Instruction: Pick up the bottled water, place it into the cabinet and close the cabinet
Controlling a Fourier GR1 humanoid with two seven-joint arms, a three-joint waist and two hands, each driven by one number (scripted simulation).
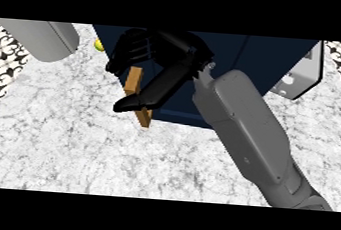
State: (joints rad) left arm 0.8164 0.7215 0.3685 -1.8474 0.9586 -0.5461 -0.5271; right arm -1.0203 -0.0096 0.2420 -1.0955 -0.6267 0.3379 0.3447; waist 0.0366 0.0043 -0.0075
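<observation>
**A:** Head view only. What step do you make this?

**B:** The closing step, I'd judge. The right hand [151, 60] is up against the dark blue cabinet [273, 59], at the wooden door [139, 97] that shows edge-on as a thin tan strip standing out over the marbled worktop [89, 151]. The door is not shut.

**A:** And the bottled water?

**B:** I can't see it anywhere. It isn't on the bare worktop, and nothing shows in the hand. It may already be inside the cabinet, but the view doesn't look in, so that is a guess.

**A:** How is the right hand set?

**B:** Its fingers are curled over at the top of the door, and the thumb [133, 103] slants down to the left across the strip. It seems to touch the door; whether it truly clasps the edge or only presses on it, I cannot tell. It carries nothing else.

**A:** Next move?

**B:** Probably swing the door in until it lies flush with the cabinet front, keeping the fingers clear of the closing gap.

**A:** The other arm?

**B:** Only a grey forearm [42, 38] at the upper left; its hand is out of view. A small yellow-green object [99, 45] peeks beside the cabinet.
</observation>
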